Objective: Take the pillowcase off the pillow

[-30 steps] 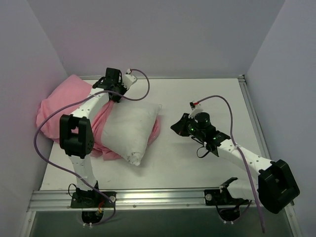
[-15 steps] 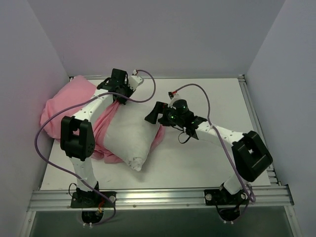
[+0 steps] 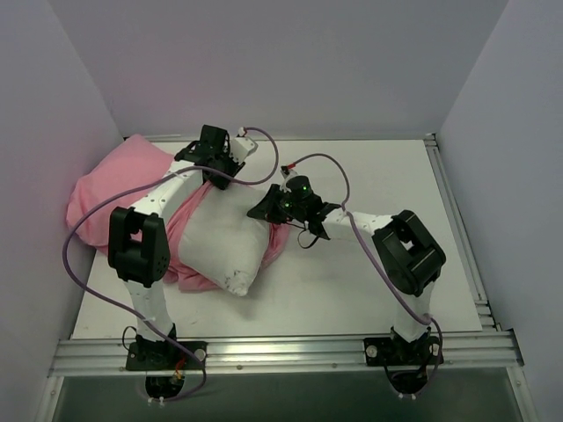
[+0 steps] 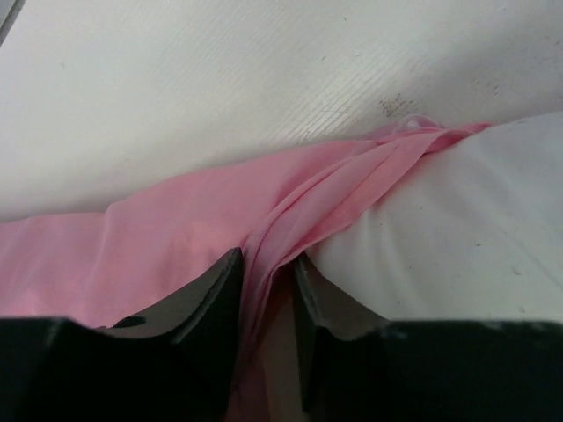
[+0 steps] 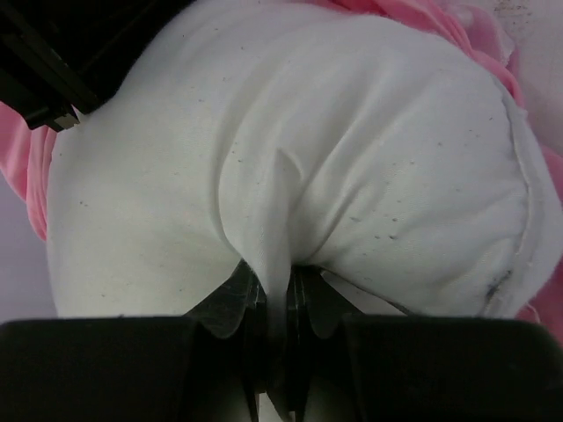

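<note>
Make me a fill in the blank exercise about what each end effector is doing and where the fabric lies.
1. The left end effector is opening around a fold of the ____ pillowcase.
2. The right end effector pinches a ridge of the pillow, whose fabric is ____.
3. In the top view, most of the pillowcase lies bunched to the ____ of the pillow.
Missing words: pink; white; left.

The 2 arms converge, left gripper (image 4: 264, 268) opening and right gripper (image 5: 280, 286) clamped tight
</note>
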Available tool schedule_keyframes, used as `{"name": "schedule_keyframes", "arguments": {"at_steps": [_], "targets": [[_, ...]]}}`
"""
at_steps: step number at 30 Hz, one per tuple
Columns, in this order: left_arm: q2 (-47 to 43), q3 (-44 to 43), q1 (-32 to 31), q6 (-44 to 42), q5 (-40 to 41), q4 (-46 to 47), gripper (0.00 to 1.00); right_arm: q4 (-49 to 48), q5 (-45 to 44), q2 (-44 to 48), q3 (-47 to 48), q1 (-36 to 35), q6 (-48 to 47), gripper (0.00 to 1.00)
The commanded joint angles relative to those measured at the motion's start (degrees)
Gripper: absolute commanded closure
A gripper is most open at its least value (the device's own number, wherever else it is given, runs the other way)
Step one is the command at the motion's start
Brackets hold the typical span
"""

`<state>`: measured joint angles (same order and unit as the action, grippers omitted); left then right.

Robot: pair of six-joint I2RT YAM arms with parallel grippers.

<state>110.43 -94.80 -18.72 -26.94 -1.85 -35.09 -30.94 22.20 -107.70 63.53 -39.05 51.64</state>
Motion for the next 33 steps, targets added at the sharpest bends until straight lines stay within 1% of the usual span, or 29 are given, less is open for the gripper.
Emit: {"name": "schedule_keyframes", "arguments": {"at_steps": [1,2,3,4,5,6,8,9,10,11,12,15,16,18,19,20,22,23,25,26,27,28,29,30,31,32,33], "targets": [[-2.7,-0.9,-0.6,1.6,-2.6,-3.7,0.59,0.4,-0.3,-1.5,1.0,0.1,0.3,1.00],[-3.3,-2.6,-0.6,1.9,-2.9,-4.5,0.46,0.4,-0.4,-1.1,0.7,0.7,0.4,1.00],[-3.7,-3.8,-0.3,2.1,-3.5,-6.3,0.22,0.4,-0.6,-0.7,0.4,1.1,0.5,1.00],[-4.3,-5.0,0.0,2.3,-5.3,-7.3,0.11,0.2,-0.8,-0.1,-0.2,1.3,0.5,1.00],[-5.9,-6.4,0.3,2.9,-6.6,-8.3,0.05,0.1,-1.0,0.9,-1.0,2.1,0.6,1.00],[-6.9,-9.8,0.9,3.1,-8.1,-11.1,0.06,0.0,-1.2,1.5,-1.4,2.7,0.7,1.00],[-9.6,-13.2,1.7,3.8,-13.0,-14.3,0.06,-0.1,-1.2,3.2,-2.5,5.1,0.8,1.00],[-10.8,-15.9,2.2,3.6,-14.8,-18.1,0.06,0.2,-1.3,4.0,-2.9,6.1,0.9,1.00],[-12.9,-16.8,2.9,3.4,-17.2,-20.0,0.06,0.4,-1.4,4.7,-3.1,7.0,0.8,1.00],[-14.1,-17.1,3.2,2.3,-17.8,-23.2,0.06,1.0,-1.6,6.3,-3.9,8.2,0.8,1.00],[-15.6,-16.9,3.4,1.7,-18.2,-24.5,0.06,1.3,-2.4,7.1,-4.5,10.2,0.9,1.00],[-21.6,-10.3,4.0,-1.4,-17.9,-27.5,0.06,1.9,-2.2,10.1,-6.0,14.2,0.7,1.00],[-24.7,-5.2,4.2,-2.1,-17.3,-27.9,0.06,2.2,-1.7,10.7,-6.2,15.1,0.6,1.00],[-27.4,0.3,4.6,-4.7,-15.0,-29.2,0.06,3.0,-1.7,12.2,-7.4,17.5,0.7,1.00],[-30.1,6.2,4.6,-5.3,-14.2,-29.2,0.06,3.0,-1.8,12.8,-7.8,18.1,0.7,1.00],[-31.2,9.1,4.6,-6.5,-13.5,-29.1,0.06,2.9,-1.9,13.6,-8.2,18.7,0.7,1.00],[-34.4,14.9,4.4,-6.8,-13.4,-27.8,0.06,3.3,-2.1,14.0,-8.9,19.5,0.2,1.00],[-34.9,19.8,4.0,-6.6,-13.5,-25.7,0.06,3.4,-1.9,13.9,-8.9,19.8,-0.1,1.00],[-35.5,23.4,3.0,-6.0,-13.2,-23.5,0.06,4.1,-1.5,13.0,-8.4,20.1,-1.1,1.00],[-35.2,25.4,2.5,-4.9,-12.7,-21.1,0.06,4.7,-0.1,12.4,-7.7,20.3,-3.2,1.00],[-34.8,26.0,1.2,-4.2,-12.3,-20.0,0.06,8.2,0.1,11.8,-6.6,20.5,-4.7,0.93],[-34.0,26.2,0.6,-3.5,-12.0,-18.8,0.06,10.9,0.0,11.0,-3.3,20.7,-6.6,0.61],[-33.4,26.4,0.1,-2.2,-12.2,-16.8,0.06,14.5,-0.5,10.9,-1.1,20.8,-11.6,0.48],[-32.8,26.1,-0.9,-1.6,-12.8,-16.2,0.06,22.6,-3.7,11.0,1.2,20.7,-14.1,0.41],[-32.0,26.0,-1.3,-1.3,-14.2,-15.7,0.06,25.9,-5.7,12.7,3.2,20.7,-16.4,0.34],[-31.6,25.8,-1.8,-0.7,-14.9,-15.0,0.06,28.6,-7.3,13.9,5.9,20.5,-18.4,0.31],[-31.3,26.2,-2.7,-0.6,-15.3,-14.6,0.06,33.6,-10.8,15.7,6.7,20.5,-21.4,0.20]]}}
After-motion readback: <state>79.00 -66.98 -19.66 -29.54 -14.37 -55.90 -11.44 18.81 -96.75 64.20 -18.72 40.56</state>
